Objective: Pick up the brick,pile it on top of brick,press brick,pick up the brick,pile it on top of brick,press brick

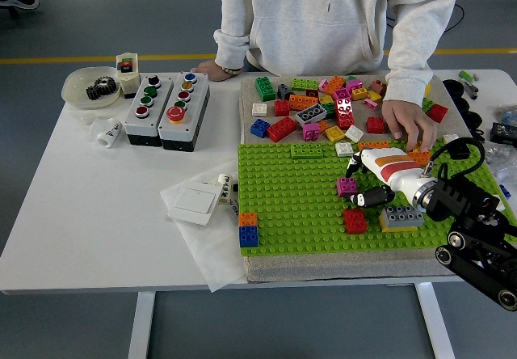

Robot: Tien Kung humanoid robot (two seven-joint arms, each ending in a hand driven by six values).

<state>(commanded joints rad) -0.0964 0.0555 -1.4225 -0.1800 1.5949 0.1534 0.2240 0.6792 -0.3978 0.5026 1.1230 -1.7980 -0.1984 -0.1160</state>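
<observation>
A green baseplate lies on a grey mat. On it stand a magenta brick, a red brick, a grey brick on a yellow one, an orange brick stacked on a blue one and a flat green brick. My right hand, white with orange stripes, reaches in from the right. Its fingers are spread, one dark fingertip behind the magenta brick and one to its right front. It grips the magenta brick where it stands. My left arm is out of view.
A pile of loose bricks lies behind the baseplate. A person stands at the far side, one hand on bricks at the baseplate's back right, the other on the table. Two button boxes, a bowl with gears and a white switch are at the left.
</observation>
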